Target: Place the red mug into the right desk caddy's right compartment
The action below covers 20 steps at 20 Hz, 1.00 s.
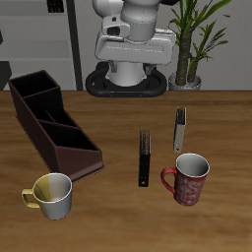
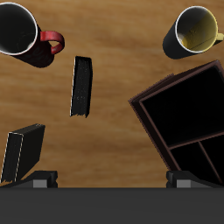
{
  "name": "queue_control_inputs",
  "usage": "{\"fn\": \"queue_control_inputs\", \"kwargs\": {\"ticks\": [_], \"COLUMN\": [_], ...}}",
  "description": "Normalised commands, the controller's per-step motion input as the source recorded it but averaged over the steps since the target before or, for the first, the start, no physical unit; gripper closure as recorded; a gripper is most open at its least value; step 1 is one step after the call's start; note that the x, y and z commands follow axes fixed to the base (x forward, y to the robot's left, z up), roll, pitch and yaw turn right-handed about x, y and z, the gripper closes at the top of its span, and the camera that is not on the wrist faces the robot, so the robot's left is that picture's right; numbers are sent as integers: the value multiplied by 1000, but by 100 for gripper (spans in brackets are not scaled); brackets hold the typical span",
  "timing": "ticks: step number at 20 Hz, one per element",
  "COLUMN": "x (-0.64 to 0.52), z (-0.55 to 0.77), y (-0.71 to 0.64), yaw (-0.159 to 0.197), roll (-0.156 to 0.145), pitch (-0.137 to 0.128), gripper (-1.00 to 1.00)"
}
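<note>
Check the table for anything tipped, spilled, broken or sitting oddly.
Nothing stands out. The red mug and the yellow-and-white mug both stand upright, with nothing spilled. The dark desk caddy sits at an angle to the table's front edge but looks whole. The two books stand apart, undamaged.

Exterior view. Wooden table point(image 1: 108, 128) with the right desk caddy point(image 1: 51, 123) at left, running diagonally. Lower left: yellow-and-white mug point(image 1: 51, 195). Lower right: the red mug point(image 1: 189, 178), upright, handle toward frame left. Centre: black book point(image 1: 145, 157); grey book point(image 1: 180, 129) above the red mug. Top: robot base point(image 1: 128, 44) and plant point(image 1: 197, 39).
</note>
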Motion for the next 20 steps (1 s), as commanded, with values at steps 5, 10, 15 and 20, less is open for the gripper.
{"fn": "queue_control_inputs", "kwargs": {"ticks": [5, 10, 15, 20], "x": [143, 233, 395, 357], "z": [139, 211, 60, -108], "y": [289, 455, 372, 447], "yaw": [-17, 4, 43, 8], "roll": [-7, -7, 23, 32], "pitch": [-23, -40, -41, 22], "gripper": [-100, -100, -100, -100]}}
